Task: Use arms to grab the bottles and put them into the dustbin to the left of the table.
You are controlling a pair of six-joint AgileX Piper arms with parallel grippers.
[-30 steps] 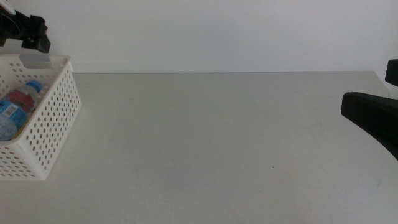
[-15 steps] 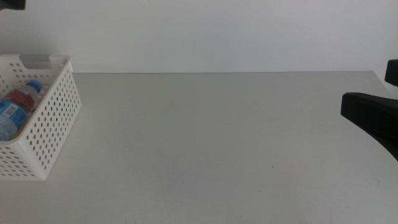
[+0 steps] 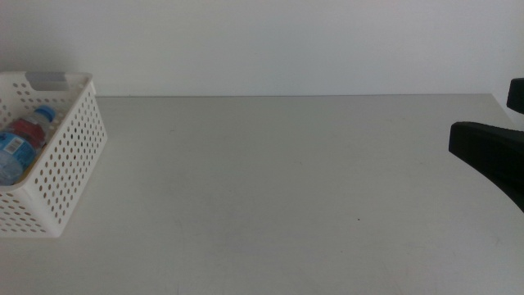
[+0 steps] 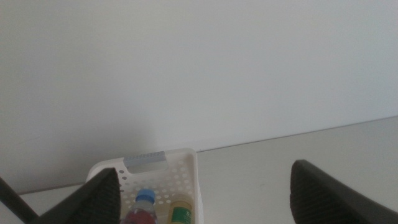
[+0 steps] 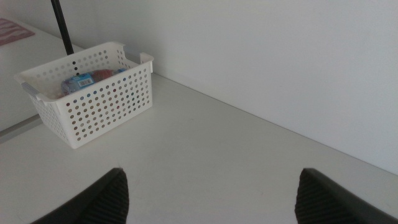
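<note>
Bottles [image 3: 20,139] lie inside dustbin [image 3: 70,152]; left end effector [image 4: 202,193] above it, jaws apart, empty; right end effector [image 5: 211,196] apart, far across tabletop [image 3: 278,188]

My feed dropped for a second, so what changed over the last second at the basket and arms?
The left pincer, dark above the dustbin a second ago, rose out of the middle view, open and empty. The bottles inside, the right pincer and the table stayed put.

The white perforated dustbin [image 3: 61,176] is set at the table's [image 3: 278,188] left edge, near the far corner. The bottles [image 3: 20,141] are laid inside it: blue-capped, red-bodied, and a green-labelled one [image 4: 181,214].
</note>
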